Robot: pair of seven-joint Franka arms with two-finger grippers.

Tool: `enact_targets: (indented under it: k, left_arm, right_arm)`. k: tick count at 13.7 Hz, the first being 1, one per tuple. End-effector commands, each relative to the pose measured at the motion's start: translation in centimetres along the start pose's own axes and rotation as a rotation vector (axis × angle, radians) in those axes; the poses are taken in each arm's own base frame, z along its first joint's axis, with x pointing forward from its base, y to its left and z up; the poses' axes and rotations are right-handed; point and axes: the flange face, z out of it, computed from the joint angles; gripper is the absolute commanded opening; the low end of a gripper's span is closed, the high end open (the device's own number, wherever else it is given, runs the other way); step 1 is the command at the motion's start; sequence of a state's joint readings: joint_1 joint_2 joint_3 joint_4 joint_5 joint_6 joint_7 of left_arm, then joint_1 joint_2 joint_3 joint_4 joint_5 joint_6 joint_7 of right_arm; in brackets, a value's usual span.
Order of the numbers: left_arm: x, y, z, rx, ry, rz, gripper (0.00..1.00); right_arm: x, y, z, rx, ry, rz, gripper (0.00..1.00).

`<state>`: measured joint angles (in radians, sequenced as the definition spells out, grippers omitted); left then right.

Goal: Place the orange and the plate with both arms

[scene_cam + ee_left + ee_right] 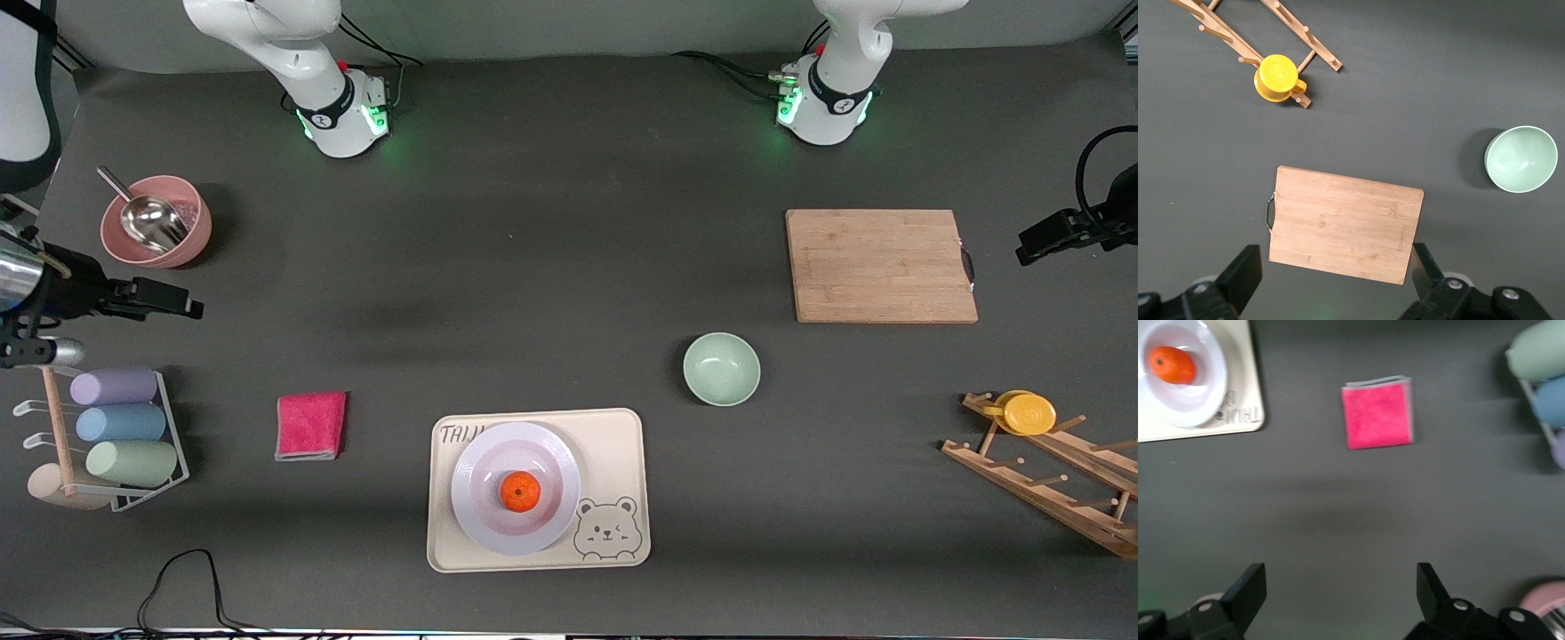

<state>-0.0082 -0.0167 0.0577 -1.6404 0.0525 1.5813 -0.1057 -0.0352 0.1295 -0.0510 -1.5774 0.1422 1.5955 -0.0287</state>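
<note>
The orange (520,492) rests in the middle of the white plate (471,498), which stands on a beige bear tray (613,444) near the front edge of the table. The right wrist view shows the same orange (1171,365), plate (1205,387) and tray (1238,420) from high up. My right gripper (1340,583) hangs open and empty over bare table near the pink cloth (1378,412). My left gripper (1336,267) is also open and empty, high over the wooden cutting board (1345,223). Both grippers show in the front view.
A pale-green bowl (721,368) sits between the tray and the cutting board (880,265). A wooden rack (1040,462) with a yellow cup (1027,412) lies at the left arm's end. A pink cloth (310,425), cup rack (124,427) and pink bowl with scoop (156,222) are at the right arm's end.
</note>
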Motion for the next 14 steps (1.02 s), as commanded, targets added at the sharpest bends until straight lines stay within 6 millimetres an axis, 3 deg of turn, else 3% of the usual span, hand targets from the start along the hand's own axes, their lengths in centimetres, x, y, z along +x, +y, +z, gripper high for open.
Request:
enact_targets:
  k: [1, 3, 14]
  left_arm:
    - [-0.3, 0.5, -0.8, -0.011, 0.008, 0.012, 1.0]
    - [-0.4, 0.7, -0.8, -0.012, 0.005, 0.016, 1.0]
    - [-0.3, 0.7, -0.4, -0.027, -0.008, 0.01, 1.0]
  right_arm:
    - [-1.0, -0.4, -3.5, -0.104, 0.04, 0.016, 1.0]
    - [-1.2, -0.6, -5.2, -0.121, 0.063, 0.011, 1.0]
    - [-1.4, -0.3, -5.2, -0.128, 0.06, 0.015, 1.0]
